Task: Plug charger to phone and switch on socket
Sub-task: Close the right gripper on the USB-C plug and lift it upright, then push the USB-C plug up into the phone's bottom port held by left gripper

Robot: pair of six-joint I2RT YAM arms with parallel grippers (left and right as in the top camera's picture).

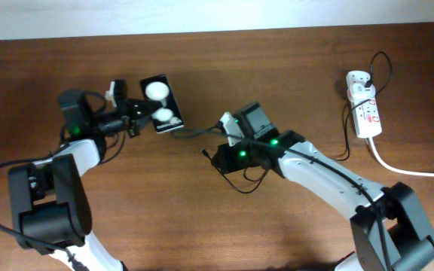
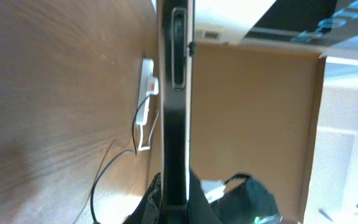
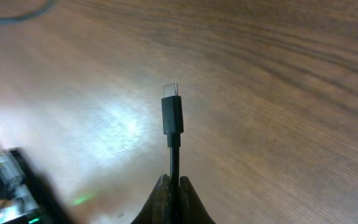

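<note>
Charger (image 3: 172,116) connector, small and black with a bare metal tip, stands straight up out of the right gripper (image 3: 173,190), whose two fingers (image 3: 159,200) are pinched narrow on the thin black cable just below the connector body, above the wooden table (image 1: 292,60). In the overhead view the right gripper (image 1: 214,156) sits near the middle of the table, and the black cable loops away on the right side to a white plug adapter (image 1: 357,81) seated in the far end of the socket (image 1: 368,114). That socket is a white oblong strip with small red marks, lying near the right edge, and its thick white cord (image 1: 413,172) trails off the right side. The phone (image 1: 162,104) is left of centre, well apart from the socket and near the connector without touching it; its black back with one large and one small white circle faces up. The left gripper (image 1: 143,113) is closed narrow on the phone's left side. From the left wrist the phone (image 2: 176,124) shows edge-on as a thin dark slab with a slot in its edge, and the socket (image 2: 146,84) lies far beyond it
</note>
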